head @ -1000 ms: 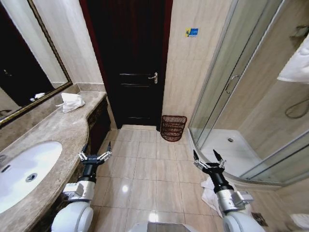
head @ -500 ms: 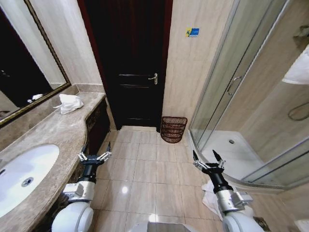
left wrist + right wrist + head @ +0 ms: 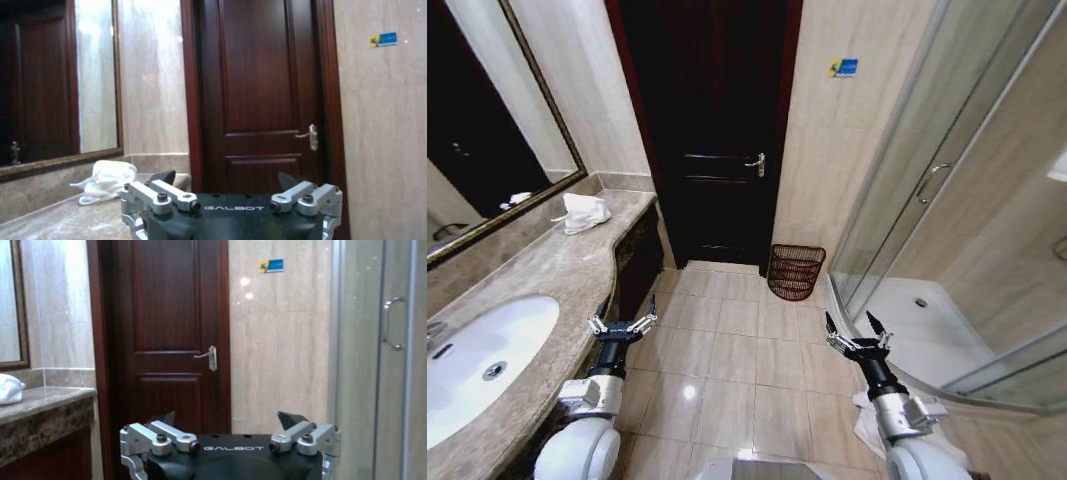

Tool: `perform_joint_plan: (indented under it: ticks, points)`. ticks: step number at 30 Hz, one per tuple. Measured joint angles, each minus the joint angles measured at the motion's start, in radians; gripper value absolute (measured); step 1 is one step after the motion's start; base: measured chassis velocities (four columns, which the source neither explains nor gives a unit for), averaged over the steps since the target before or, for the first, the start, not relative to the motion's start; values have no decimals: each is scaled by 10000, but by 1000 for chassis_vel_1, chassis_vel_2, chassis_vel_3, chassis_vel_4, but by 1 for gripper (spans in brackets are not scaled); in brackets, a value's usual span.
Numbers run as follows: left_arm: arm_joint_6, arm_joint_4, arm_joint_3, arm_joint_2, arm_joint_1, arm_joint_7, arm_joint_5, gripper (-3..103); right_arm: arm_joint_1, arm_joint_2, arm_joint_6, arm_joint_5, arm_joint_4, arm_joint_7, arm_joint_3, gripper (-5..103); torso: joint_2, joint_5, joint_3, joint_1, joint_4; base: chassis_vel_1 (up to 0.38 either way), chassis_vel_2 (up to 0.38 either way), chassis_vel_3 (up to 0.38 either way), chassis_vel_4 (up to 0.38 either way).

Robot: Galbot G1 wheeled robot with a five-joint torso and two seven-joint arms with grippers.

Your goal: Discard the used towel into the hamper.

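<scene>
Nearest the camera, both arms are held low and forward over the glossy beige floor tiles [image 3: 727, 360]. The left gripper [image 3: 623, 322] hangs beside the front edge of the mottled brown marble bench [image 3: 547, 270], its fingers spread wide and empty; the right gripper [image 3: 857, 335] is likewise spread and empty, out over the floor near the curved glass shower enclosure [image 3: 927, 220].

A white oval sink [image 3: 477, 350] is sunk into the bench close by. Farther along the same bench, at its far end under the dark-framed mirror [image 3: 487, 130], lies the crumpled white cloth towel [image 3: 584, 212], soft and bunched with no clear long axis. It sits ahead and to the left of the left gripper, which makes the left arm much the nearer one for a pickup.

Beyond, on the floor against the wall beside the dark wooden door [image 3: 717, 130], stands the small red-brown wire hamper [image 3: 795, 272], openwork, round-fronted, well apart from the towel.
</scene>
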Motion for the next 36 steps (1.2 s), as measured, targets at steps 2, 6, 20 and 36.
perform_joint_plan:
  ticks: [2, 6, 20, 36]
  points:
    - [-106, 38, -1, -6, 0, 5, 23, 100, 2, 0, 23, -5, -16, -1, -1, 100, 0, 0, 0, -1, -1, -40, 86, 68, -61]
    - [-157, 50, 1, -26, -9, 15, 39, 100, 7, 3, 73, -36, -68, -1, -1, 100, 0, 0, 0, -1, -5, -97, 79, 93, -100]
    - [-141, 141, 18, -87, -24, 15, 27, 100, -12, 8, 214, -244, -221, 10, -9, 100, 0, 0, 1, 1, -3, -122, 129, 119, -115]
    - [-163, 196, -11, -162, -28, 11, 18, 100, -18, 12, 302, -290, -321, 19, -48, 100, 0, -1, -1, -1, -4, -79, 156, 155, -77]
